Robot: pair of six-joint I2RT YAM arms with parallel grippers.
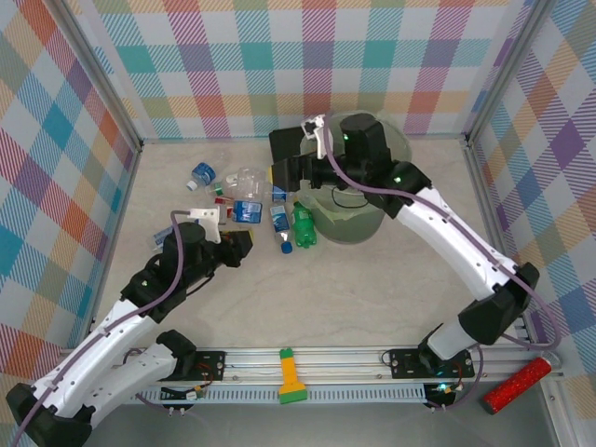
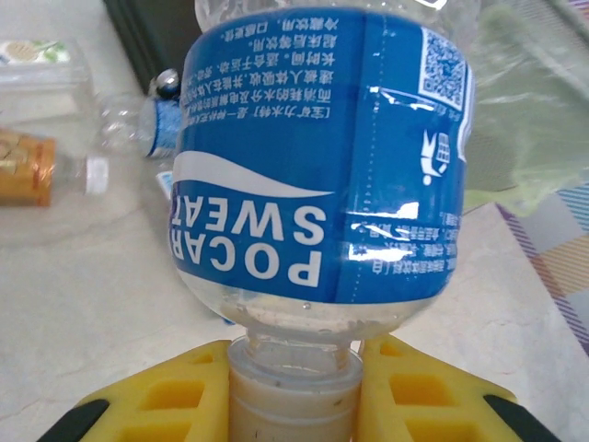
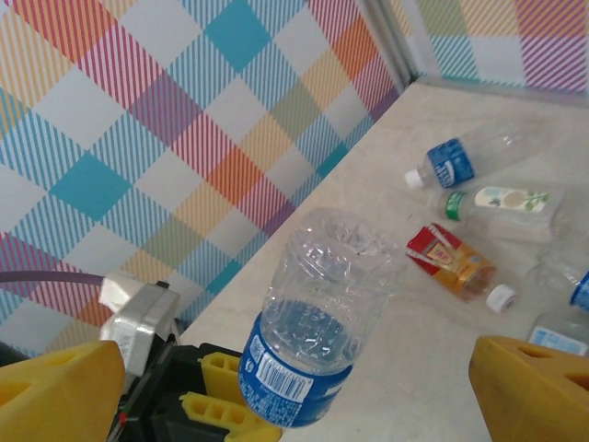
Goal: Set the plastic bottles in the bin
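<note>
The left gripper (image 2: 293, 359) has its jaws pinched on the neck of a blue-labelled plastic bottle (image 2: 322, 166), whose body extends beyond the fingertips. The bin (image 2: 529, 120) stands beyond these jaws, to their right. The right gripper (image 3: 294, 368) has its jaws spread wide. A red-labelled bottle (image 3: 446, 260) lies on the table (image 3: 414, 391) beyond them.

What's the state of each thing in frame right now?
Left end effector: shut on the Pocari Sweat bottle's cap.
Pocari Sweat bottle: capped, held by its cap.
Right end effector: open, holding nothing.
Bin: upright, bag-lined.
Red-labelled bottle: capped, lying on the table.
Green bottle: lying on the table beside the bin.
</note>
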